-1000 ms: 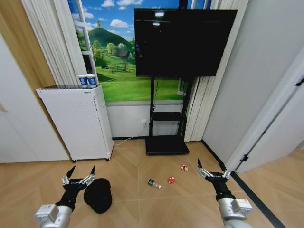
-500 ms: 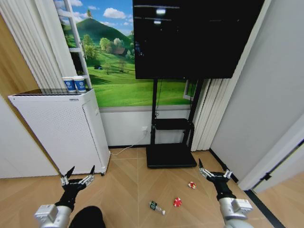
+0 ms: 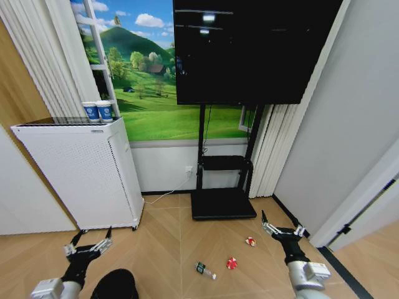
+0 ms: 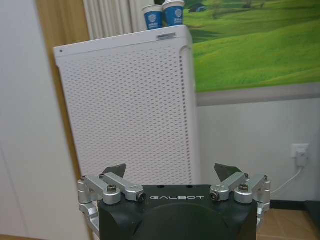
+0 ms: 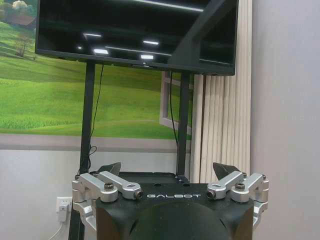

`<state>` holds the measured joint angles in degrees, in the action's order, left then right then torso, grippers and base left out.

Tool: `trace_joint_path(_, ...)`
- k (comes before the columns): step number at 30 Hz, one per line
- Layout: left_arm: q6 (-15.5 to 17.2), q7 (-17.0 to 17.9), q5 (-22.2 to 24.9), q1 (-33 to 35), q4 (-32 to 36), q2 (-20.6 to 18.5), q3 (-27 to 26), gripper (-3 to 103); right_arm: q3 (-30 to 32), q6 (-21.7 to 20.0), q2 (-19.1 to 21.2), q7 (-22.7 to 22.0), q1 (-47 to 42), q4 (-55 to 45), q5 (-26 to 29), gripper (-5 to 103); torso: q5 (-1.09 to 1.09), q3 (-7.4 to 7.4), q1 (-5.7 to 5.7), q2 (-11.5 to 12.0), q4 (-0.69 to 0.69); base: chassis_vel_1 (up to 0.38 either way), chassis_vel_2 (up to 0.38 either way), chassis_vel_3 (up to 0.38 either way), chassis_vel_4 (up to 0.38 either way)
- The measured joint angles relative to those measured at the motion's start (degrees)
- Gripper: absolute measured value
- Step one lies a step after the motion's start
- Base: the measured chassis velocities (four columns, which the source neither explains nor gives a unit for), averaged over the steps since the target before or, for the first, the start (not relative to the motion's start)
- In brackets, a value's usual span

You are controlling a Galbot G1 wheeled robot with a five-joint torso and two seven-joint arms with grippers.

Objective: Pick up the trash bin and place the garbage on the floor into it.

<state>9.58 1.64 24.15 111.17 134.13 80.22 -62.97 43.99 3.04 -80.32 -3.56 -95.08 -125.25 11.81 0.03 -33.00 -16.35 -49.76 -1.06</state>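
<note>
Garbage is lying on the floor (image 3: 168, 243) in front of the TV stand (image 3: 218, 202): bottle (image 3: 204, 270), two red wrappers (image 3: 232, 263). Trash bin (image 3: 115, 286) is sitting at my left, below the white cabinet (image 3: 87, 174). My left fingers (image 3: 87, 246), spread wide and empty, are dropping lower toward the bin than half a second ago; pickup is not yet done. My right fingers (image 3: 282, 230) are hanging open, idle.

Bare floor (image 3: 181, 249) around garbage (image 3: 231, 263)

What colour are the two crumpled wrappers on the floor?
Red and white wrappers, best in the head view.
</note>
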Motion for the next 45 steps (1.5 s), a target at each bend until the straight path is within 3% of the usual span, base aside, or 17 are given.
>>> trace_joint_path(1, 0.0, 0.0, 0.0, 0.0, 0.0, 0.0, 0.0, 96, 0.0, 0.0, 0.0, 0.0, 0.0, 0.0, 0.0, 100, 0.00, 0.00, 0.00, 0.0, 0.00, 0.000, 0.000, 0.000, 0.000)
trace_joint_path(3, -1.3, -3.1, 3.2, 3.8, -4.6, -0.4, -6.6, 98, -0.2, 0.0, 0.0, 0.0, 0.8, 0.8, 0.4, 100, -0.04, 0.00, 0.00, 0.0, 0.01, 0.000, 0.000, 0.000, 0.000)
trace_joint_path(6, -3.5, -4.3, 4.0, 5.1, -8.3, -0.6, -8.9, 98, -0.3, -0.1, -0.1, -0.1, 1.1, 1.3, 0.6, 100, -0.03, 0.00, 0.00, 0.0, 0.01, 0.000, 0.000, 0.000, 0.000)
trace_joint_path(10, -12.5, -6.8, 3.2, 6.6, -20.2, -0.7, -9.9, 98, -0.8, -0.1, -0.3, -0.1, 1.6, 2.4, 0.8, 100, -0.02, 0.00, 0.00, 0.0, -0.01, 0.000, 0.000, 0.000, 0.000)
trace_joint_path(11, -12.5, -6.8, 3.2, 6.6, -20.2, -0.7, -9.9, 98, -0.8, -0.1, -0.3, -0.1, 1.6, 2.4, 0.8, 100, -0.02, 0.00, 0.00, 0.0, -0.01, 0.000, 0.000, 0.000, 0.000)
trace_joint_path(13, -19.3, -7.6, 1.8, 6.6, -27.3, 0.2, -8.9, 98, -0.8, 0.0, -0.2, -0.2, 2.0, 2.8, 1.6, 100, -0.09, 0.00, 0.00, 0.0, 0.02, 0.000, 0.000, 0.000, 0.000)
trace_joint_path(18, -23.4, -9.1, 3.3, 6.8, -26.3, 1.4, -8.2, 98, -0.8, 0.9, 0.1, -0.8, 2.2, 3.1, 2.7, 100, -0.03, -0.01, 0.00, 0.0, 0.02, 0.000, 0.000, 0.000, 0.000)
trace_joint_path(21, -26.7, -13.7, 3.4, 4.6, -21.7, 2.5, -9.2, 98, -1.0, 1.7, 0.1, -0.9, 2.3, 3.0, 3.5, 100, -0.01, -0.01, 0.00, 0.0, -0.02, 0.000, 0.000, 0.000, 0.000)
trace_joint_path(24, -27.2, -14.1, 1.3, 3.5, -19.2, 2.9, -10.0, 100, -0.9, 1.8, 0.1, -0.7, 2.0, 2.8, 3.5, 100, -0.03, -0.01, 0.00, 0.0, -0.03, 0.000, 0.000, 0.000, 0.000)
trace_joint_path(26, -26.0, -10.3, -2.0, 2.9, -14.1, 3.1, -10.6, 100, -0.4, 1.9, 0.0, -0.4, 1.3, 2.6, 3.5, 100, -0.02, 0.07, 0.04, 0.2, -0.03, 0.000, 0.000, 0.000, 0.000)
trace_joint_path(30, -24.4, -9.1, -1.2, 3.2, -9.1, 3.2, -11.1, 100, -0.2, 1.9, -0.2, -0.3, 1.0, 2.6, 3.3, 100, -0.01, 0.26, 0.22, 0.5, -0.04, 0.000, 0.000, 0.000, 0.000)
trace_joint_path(45, -25.8, -11.4, -3.6, 3.5, -6.8, 4.1, -9.4, 100, -1.1, 2.6, -1.9, 1.6, -0.6, 2.5, 1.0, 100, -0.04, 1.86, 1.45, 3.3, -0.02, 0.000, 0.000, 0.000, 0.000)
